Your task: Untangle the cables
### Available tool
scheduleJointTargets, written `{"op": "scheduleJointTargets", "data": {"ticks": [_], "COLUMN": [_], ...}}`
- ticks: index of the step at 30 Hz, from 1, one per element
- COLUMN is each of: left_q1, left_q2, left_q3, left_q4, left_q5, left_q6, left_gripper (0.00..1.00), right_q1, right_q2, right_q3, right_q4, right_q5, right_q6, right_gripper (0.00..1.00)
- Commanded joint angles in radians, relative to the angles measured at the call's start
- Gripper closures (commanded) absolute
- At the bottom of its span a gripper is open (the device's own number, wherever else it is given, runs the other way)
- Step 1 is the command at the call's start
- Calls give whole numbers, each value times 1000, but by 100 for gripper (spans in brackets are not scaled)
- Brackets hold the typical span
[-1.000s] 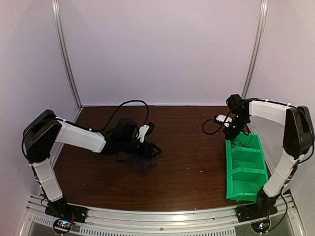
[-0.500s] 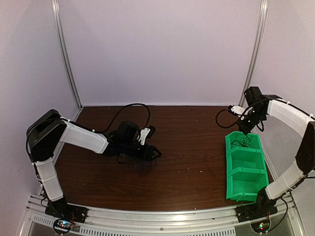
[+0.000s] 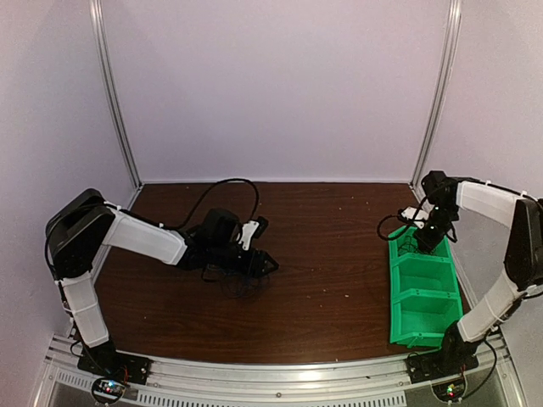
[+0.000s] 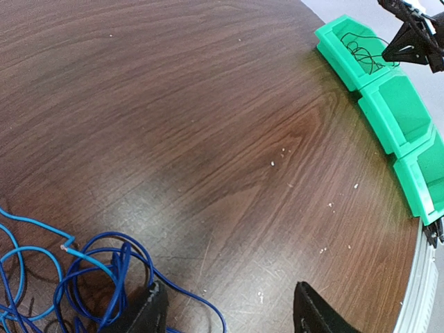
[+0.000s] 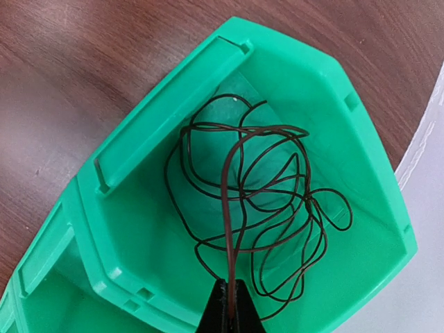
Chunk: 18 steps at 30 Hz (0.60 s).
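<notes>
While the right gripper (image 5: 229, 305) hangs over the far compartment of the green bin (image 5: 159, 125), its fingers are pinched together on one strand of a dark cable (image 5: 263, 201). That cable's loose loops lie inside the same compartment, and the gripped strand rises out of them to the fingertips. Across the table (image 4: 208, 125), well apart from the bin, the left gripper (image 4: 229, 309) sits low over the wood with its fingers spread wide and nothing between them. Blue cables (image 4: 83, 270) lie in a loose tangle on the table just beside one finger, with one strand running past its tip.
</notes>
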Motion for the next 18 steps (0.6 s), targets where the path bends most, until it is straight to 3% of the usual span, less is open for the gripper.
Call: {"op": "scheduleJointTargets", "data": {"ticks": [1, 5, 13, 18], "left_q1": [2, 1, 5, 34], "left_q2": [6, -6, -125, -189], "left_q3": [23, 34, 59, 74], "left_q4": [43, 19, -107, -215], "left_q5": [9, 1, -110, -181], "left_q6": [-8, -2, 98, 135], "left_gripper": [37, 37, 36, 35], "right_q1": [-8, -8, -9, -9], "right_q2": [67, 117, -1, -45], "right_q3": [-3, 24, 124, 189], "right_q4": [17, 28, -94, -194], "right_q5": [33, 33, -8, -52], "right_q6": [-17, -5, -3, -12], "right_gripper": [100, 96, 57, 51]}}
